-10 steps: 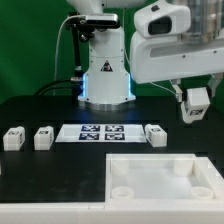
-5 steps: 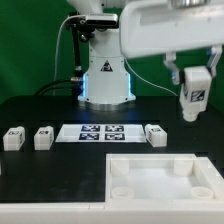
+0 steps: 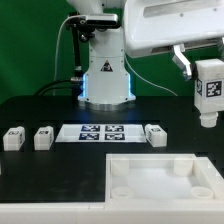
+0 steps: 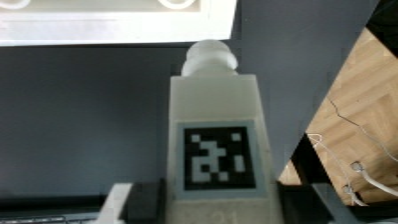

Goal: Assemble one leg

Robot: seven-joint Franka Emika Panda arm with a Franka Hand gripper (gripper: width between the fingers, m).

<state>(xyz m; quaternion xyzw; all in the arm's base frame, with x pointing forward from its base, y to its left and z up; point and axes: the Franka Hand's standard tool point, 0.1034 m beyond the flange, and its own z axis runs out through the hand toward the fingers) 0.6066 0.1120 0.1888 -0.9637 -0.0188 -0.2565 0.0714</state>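
My gripper is shut on a leg, a white block with a black-and-white tag, and holds it high in the air at the exterior view's right. In the wrist view the held leg fills the middle, its rounded peg end pointing away, with my fingers at its sides. Three more legs lie on the table: two at the left and one right of the marker board. The large white rimmed tray-like piece lies at the front.
The robot base stands at the back centre with a cable at its left. The black table edge and a wooden surface show beside the held leg in the wrist view.
My gripper has carried the held leg upward and toward the exterior view's right. The leg's tag still faces the exterior camera.
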